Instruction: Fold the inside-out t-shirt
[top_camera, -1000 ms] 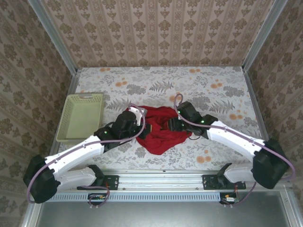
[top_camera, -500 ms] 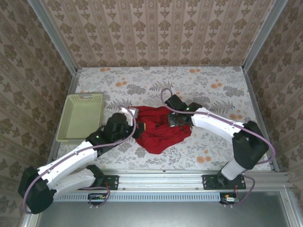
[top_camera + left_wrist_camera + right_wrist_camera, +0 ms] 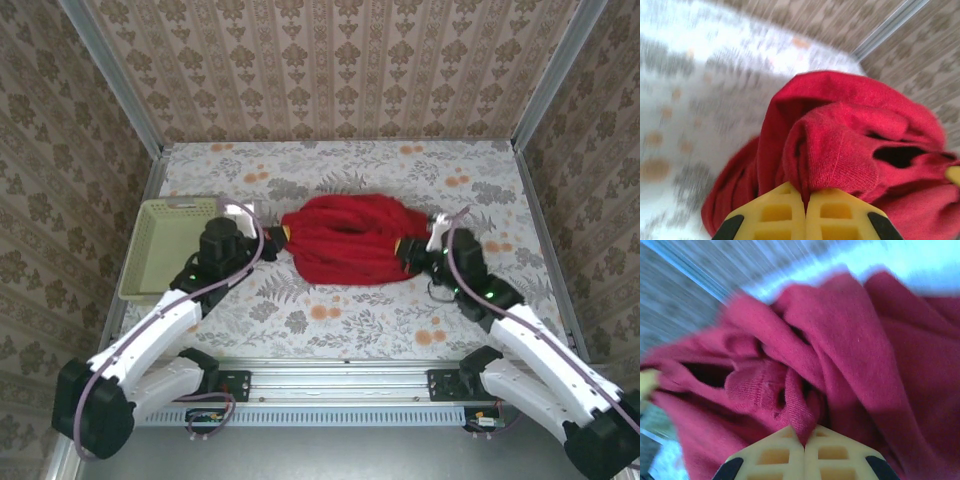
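Between our two grippers, over the middle of the table (image 3: 330, 320), the red t-shirt (image 3: 350, 240) spans sideways. The left gripper (image 3: 273, 240) is clamped on its left end, the right gripper (image 3: 410, 255) on its right. Our wrist cameras show what the top view hides: yellow jaws pinched together on bunched folds. The cloth is plain and rumpled.
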Controlling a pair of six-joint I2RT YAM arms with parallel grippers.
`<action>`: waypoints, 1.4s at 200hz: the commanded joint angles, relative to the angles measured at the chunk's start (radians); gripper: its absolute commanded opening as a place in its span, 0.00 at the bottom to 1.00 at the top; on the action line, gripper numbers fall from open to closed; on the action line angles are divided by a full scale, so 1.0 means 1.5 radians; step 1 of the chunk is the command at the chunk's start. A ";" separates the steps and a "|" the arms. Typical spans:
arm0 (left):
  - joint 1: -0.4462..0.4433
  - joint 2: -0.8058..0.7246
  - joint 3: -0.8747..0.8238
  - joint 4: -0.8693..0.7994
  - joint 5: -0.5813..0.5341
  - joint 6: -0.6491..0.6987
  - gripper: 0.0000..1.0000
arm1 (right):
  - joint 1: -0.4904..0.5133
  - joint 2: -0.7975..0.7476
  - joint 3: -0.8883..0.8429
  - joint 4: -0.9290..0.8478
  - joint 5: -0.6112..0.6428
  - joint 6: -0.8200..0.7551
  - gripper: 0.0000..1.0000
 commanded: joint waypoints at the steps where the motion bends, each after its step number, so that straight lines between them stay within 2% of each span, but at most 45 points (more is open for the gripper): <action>1: -0.010 0.016 -0.054 0.000 0.032 -0.021 0.00 | 0.000 0.001 -0.107 0.004 0.009 0.116 0.05; 19: -0.036 0.027 -0.068 -0.020 0.046 0.000 0.00 | 0.001 -0.007 -0.094 -0.070 0.042 0.083 0.25; 43: -0.060 0.029 -0.070 -0.046 0.043 0.022 0.00 | 0.007 0.001 0.002 -0.168 0.072 -0.006 0.43; 63: -0.061 0.023 -0.071 -0.044 0.039 0.025 0.00 | 0.043 0.038 0.071 -0.214 0.102 -0.049 0.49; 105: -0.062 0.014 -0.065 -0.041 0.034 0.023 0.00 | 0.195 0.152 0.155 -0.232 0.188 -0.061 0.53; 150: -0.063 0.006 -0.064 -0.056 0.034 0.031 0.00 | 0.227 0.262 0.202 -0.271 0.244 -0.035 0.52; 199: -0.064 0.000 -0.069 -0.054 0.033 0.028 0.00 | 0.228 0.336 0.218 -0.271 0.245 -0.029 0.48; 228: -0.065 -0.004 -0.065 -0.055 0.033 0.028 0.00 | 0.228 0.357 0.241 -0.292 0.258 -0.032 0.29; 255: -0.063 0.004 -0.026 -0.071 0.025 0.043 0.00 | 0.222 0.338 0.274 -0.331 0.276 -0.065 0.00; 280: -0.050 0.042 0.162 -0.155 0.015 0.124 0.00 | 0.170 0.288 0.418 -0.400 0.307 -0.161 0.00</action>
